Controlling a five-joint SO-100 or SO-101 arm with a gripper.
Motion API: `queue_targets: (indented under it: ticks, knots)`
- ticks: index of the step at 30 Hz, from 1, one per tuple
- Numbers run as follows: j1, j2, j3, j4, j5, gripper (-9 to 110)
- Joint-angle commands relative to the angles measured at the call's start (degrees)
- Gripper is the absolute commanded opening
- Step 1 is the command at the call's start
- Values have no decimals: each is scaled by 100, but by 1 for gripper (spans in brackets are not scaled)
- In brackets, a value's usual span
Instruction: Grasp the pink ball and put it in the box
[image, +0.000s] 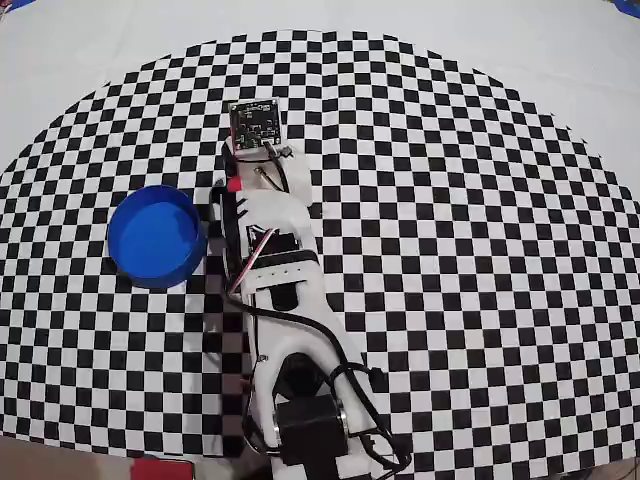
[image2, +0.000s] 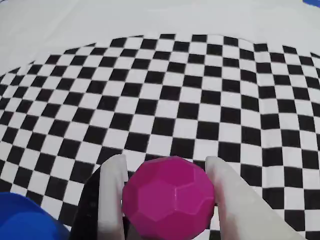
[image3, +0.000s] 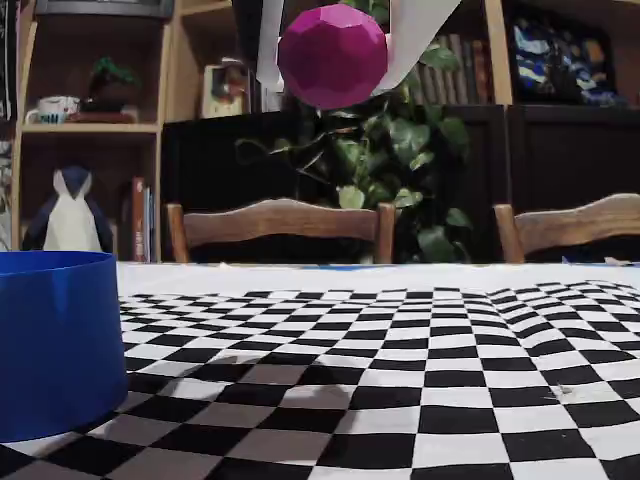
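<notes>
The pink ball (image2: 167, 196) is clamped between the gripper (image2: 167, 200) fingers, both white fingers (image3: 415, 35) pressed against its sides, raised clear above the checkered table (image: 450, 200). The box (image: 155, 236) stands near the table's left edge in the overhead view, apart from the ball.

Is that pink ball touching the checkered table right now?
Apart. The fixed view shows the pink ball held high between the gripper fingers, well above the table.
</notes>
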Motion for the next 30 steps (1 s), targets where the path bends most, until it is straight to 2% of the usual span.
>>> queue_targets:
  ticks: [1,30]
  knots:
    - [-167,202,-35,-9,26,0]
    - [-1758,-88,-35,-18,26,0]
